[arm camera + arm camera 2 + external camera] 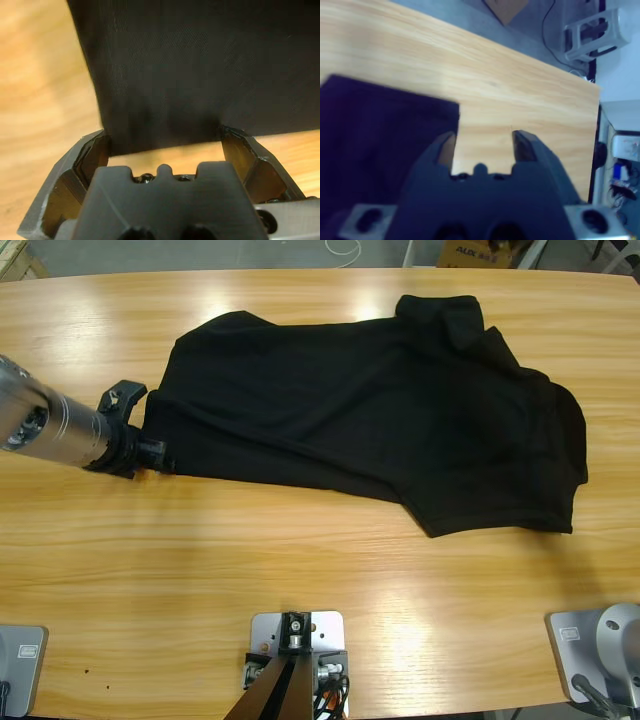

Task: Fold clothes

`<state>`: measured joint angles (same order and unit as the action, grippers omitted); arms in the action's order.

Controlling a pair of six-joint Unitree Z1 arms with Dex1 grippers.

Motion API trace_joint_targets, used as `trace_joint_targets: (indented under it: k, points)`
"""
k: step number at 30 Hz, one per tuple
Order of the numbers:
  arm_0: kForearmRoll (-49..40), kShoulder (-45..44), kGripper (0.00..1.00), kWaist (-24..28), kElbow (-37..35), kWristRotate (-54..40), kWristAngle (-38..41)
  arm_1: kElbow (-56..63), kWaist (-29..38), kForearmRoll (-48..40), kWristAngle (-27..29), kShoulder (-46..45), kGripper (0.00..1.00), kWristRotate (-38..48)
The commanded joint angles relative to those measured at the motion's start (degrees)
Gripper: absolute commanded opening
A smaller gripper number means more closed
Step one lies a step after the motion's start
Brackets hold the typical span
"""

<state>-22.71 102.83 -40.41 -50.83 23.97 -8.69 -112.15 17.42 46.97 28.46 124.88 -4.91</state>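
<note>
**Operator:** Left tool first: I see it at the left of the high frame, low on the tabletop, right at the left edge of the shirt. In the left wrist frame its jaws stand apart, with the shirt's edge lying between them; the cloth reaches down to the two tips but they aren't clamped on it.

**Second:** And the arm behind it?

**Operator:** Silver forearm coming in from the left edge of the high frame, pointing right toward the cloth.

**Second:** Where does the shirt sit?

**Operator:** Spread flat across the upper middle and right of the high frame. It runs from beside the left tool to near the right end of the tabletop, with the collar bunched at the upper right. Part of it is laid over itself, leaving a slanting lower edge.

**Second:** Right tool?

**Operator:** I can't find it in the high frame. In the right wrist frame the right tool hangs over bare wood with its jaws apart and nothing between them. A corner of the shirt lies at the left of that frame, just beside the left-hand jaw.
</note>
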Motion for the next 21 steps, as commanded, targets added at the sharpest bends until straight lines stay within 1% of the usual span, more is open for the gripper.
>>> trace_joint_targets:
  k: [1, 2, 4, 6, 8, 10, 15, 17, 19, 21]
  points:
    - [1.4, 3.0, 0.876, -0.2, -12.4, 0.2, 0.6, 19.0, 6.0, 14.5, -12.2, -16.1, 1.0, 33.6]
    - [1.2, 4.1, 0.876, -0.2, -13.8, -0.1, 0.9, 25.8, 6.4, 12.0, -14.5, -17.4, 1.0, 38.8]
    - [1.1, 6.0, 0.876, -0.2, -15.1, -0.2, 1.2, 38.4, 6.9, 5.0, -18.0, -20.4, 0.997, 45.6]
    - [1.1, 7.8, 0.876, -0.3, -14.9, 0.0, 1.3, 45.8, 7.2, -0.9, -19.6, -21.9, 0.982, 47.7]
    - [1.1, 9.8, 0.876, -0.3, -14.3, 0.1, 1.3, 50.3, 7.2, -4.9, -19.6, -22.5, 0.982, 49.0]
    - [1.1, 11.7, 0.876, -0.3, -14.0, 0.4, 1.3, 54.9, 7.1, -11.0, -19.7, -22.4, 0.982, 49.5]
    - [1.2, 14.9, 0.876, 0.0, -15.0, 0.9, 1.2, 59.3, 6.4, -19.0, -19.6, -22.5, 0.982, 48.0]
    - [1.2, 16.5, 0.876, 0.0, -15.3, 0.8, 1.2, 61.2, 5.2, -24.0, -19.6, -22.0, 0.98, 46.2]
    - [1.1, 17.2, 0.876, 0.1, -15.1, 0.8, 1.2, 61.4, 3.6, -24.1, -21.0, -21.5, 0.977, 45.8]
    - [0.4, 16.5, 0.876, 0.0, -14.2, 0.9, 1.2, 61.6, 3.4, -22.4, -21.9, -22.0, 0.977, 45.9]
